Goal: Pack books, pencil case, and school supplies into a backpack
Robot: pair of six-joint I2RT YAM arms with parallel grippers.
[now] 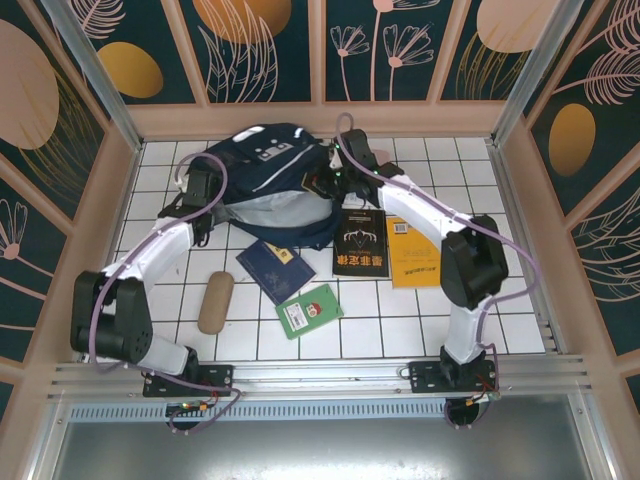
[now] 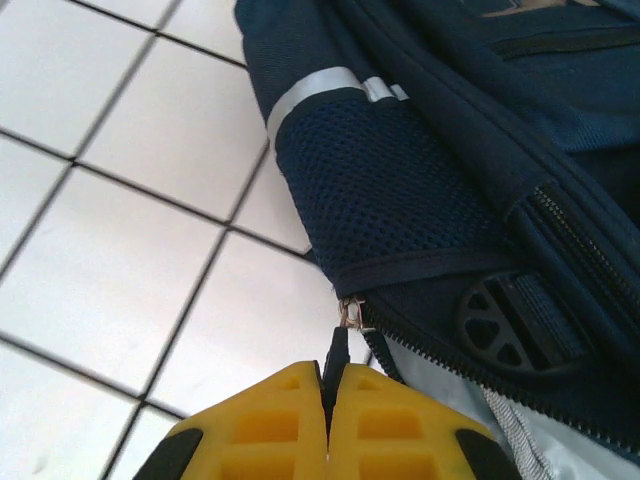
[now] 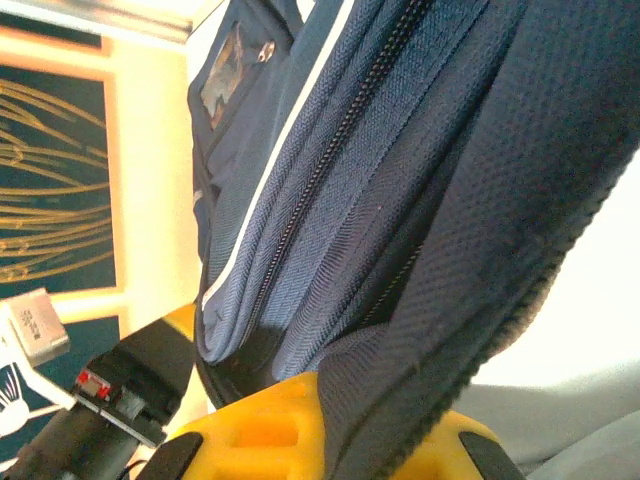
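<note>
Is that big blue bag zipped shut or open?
Open: the backpack gapes, pale lining showing; the left tool pinches its zipper pull.

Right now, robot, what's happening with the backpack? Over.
Left gripper jaws shut on zipper pull. Right gripper jaws shut on backpack fabric. Books, pencil case on tiles, unpacked. Nothing seen in the way.

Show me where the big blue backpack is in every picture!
Top external: backpack on the table's far side, a little left of centre.
Left wrist: backpack takes the upper right, above the left end effector pinching its zipper pull.
Right wrist: backpack spreads across the middle, its fabric in the right end effector.
Shared landmark: its white reflective stripe.
</note>
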